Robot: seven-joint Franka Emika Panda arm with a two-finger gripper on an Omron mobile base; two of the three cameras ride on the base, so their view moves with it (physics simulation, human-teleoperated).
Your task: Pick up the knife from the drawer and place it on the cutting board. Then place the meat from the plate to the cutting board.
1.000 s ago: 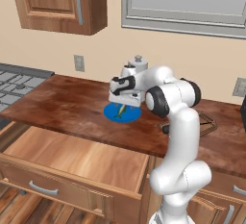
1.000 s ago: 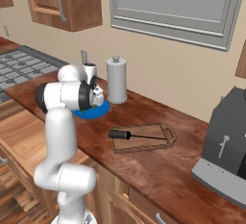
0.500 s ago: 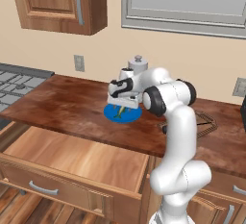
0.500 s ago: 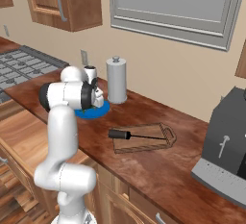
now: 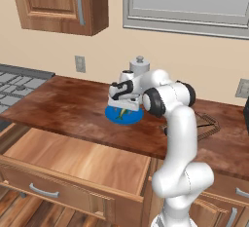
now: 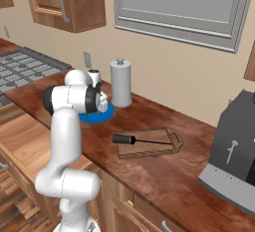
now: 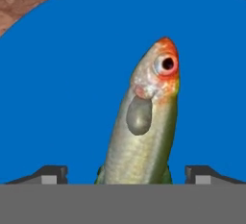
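Observation:
The meat (image 7: 144,131), a small yellow-green fish with an orange head, lies on the blue plate (image 7: 57,88). My gripper (image 7: 126,176) hangs straight over it and is open, with one fingertip (image 7: 50,172) on each side of the fish and a gap to either one. From the base, the gripper (image 5: 121,105) sits low over the plate (image 5: 132,119) on the counter. The knife (image 6: 124,139) lies on the cutting board (image 6: 159,149), its black handle over the left end. The drawer (image 5: 73,158) stands pulled open below the counter.
A paper-towel roll (image 6: 121,83) stands just behind the plate. A dark coffee machine (image 6: 236,151) fills the counter's right end. The stove (image 6: 25,66) lies to the left. The open drawer's front (image 5: 48,192) juts out beside my base.
The hand has sunk a little closer to the plate and the fish. Knife, board and drawer have stayed put.

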